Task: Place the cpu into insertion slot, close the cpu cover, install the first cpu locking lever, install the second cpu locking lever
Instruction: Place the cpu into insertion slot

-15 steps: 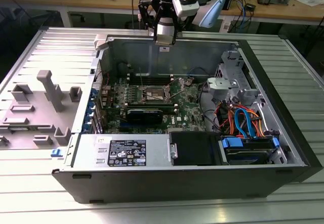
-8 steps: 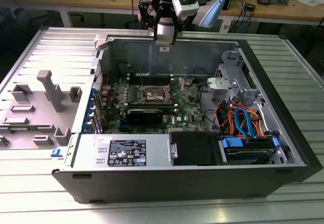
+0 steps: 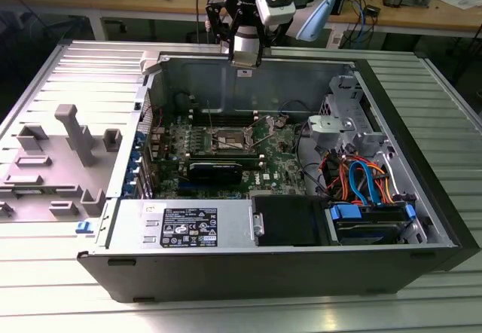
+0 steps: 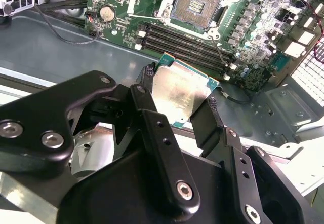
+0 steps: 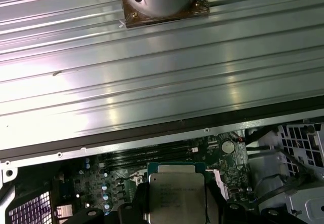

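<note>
Second wrist view: cpu (image 4: 178,98) in gripper (image 4: 180,87)

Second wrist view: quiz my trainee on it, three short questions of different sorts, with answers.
1. True or false: the cpu sits in the insertion slot.
2. The gripper is: A open, B shut on the cpu, C shut on a screwdriver.
3. Fill in: the fingers pinch the cpu by two opposite ___.
Key: 1 false; 2 B; 3 edges.

pc case (image 3: 256,84), psu (image 3: 184,224), drive cables (image 3: 361,178)
</note>
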Available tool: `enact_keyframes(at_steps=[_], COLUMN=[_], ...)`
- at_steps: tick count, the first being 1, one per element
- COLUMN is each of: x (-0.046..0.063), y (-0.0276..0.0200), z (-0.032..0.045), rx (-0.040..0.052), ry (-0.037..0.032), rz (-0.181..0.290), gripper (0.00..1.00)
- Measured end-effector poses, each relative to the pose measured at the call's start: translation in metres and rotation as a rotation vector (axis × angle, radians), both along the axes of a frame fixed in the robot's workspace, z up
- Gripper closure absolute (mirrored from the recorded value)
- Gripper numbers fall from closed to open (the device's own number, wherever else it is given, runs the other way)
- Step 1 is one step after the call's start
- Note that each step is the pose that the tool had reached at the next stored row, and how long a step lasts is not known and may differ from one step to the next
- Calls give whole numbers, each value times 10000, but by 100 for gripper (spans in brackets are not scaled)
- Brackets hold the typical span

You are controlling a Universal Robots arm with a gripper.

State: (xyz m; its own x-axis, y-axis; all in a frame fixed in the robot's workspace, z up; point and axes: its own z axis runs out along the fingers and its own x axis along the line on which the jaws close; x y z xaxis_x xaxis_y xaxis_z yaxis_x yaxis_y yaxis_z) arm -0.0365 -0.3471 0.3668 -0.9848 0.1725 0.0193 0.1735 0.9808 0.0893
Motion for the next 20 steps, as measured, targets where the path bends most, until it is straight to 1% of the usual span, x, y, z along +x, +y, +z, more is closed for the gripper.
enact_keyframes(at_steps=[14,20], x=[0,0], y=[0,0], z=[0,0], rx=[0,0], ry=[0,1], rz=[-144,-374], gripper=[45,45])
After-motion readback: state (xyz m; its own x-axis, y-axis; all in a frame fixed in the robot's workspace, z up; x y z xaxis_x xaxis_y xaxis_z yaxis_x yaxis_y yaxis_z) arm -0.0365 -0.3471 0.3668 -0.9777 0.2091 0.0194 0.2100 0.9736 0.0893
